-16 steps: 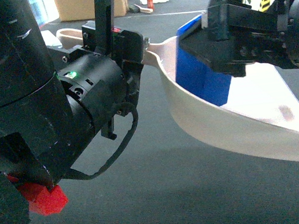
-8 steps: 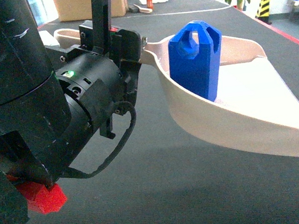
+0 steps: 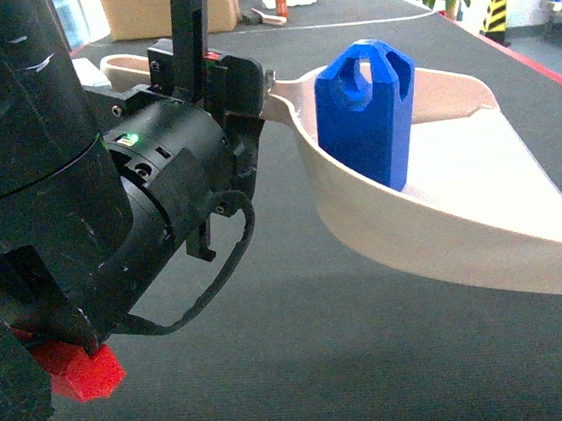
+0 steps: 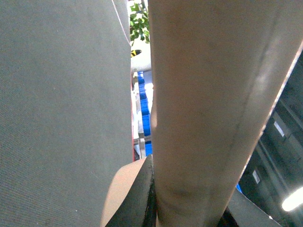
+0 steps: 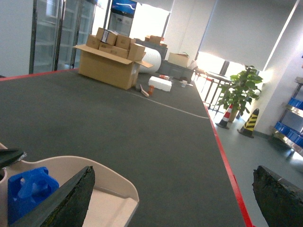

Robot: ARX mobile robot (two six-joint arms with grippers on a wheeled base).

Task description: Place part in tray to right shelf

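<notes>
Since the part (image 3: 367, 111) already stands in the tray (image 3: 485, 239), loading looks done; carrying it to the right shelf, in view at the right edge, remains. Part upright, long axis vertical, pierced top up, at the tray's back end. Left gripper (image 3: 209, 77) seems clamped on the tray handle (image 4: 208, 109). Right gripper (image 5: 170, 198) jaws wide apart, empty, off to the right of the tray.
</notes>
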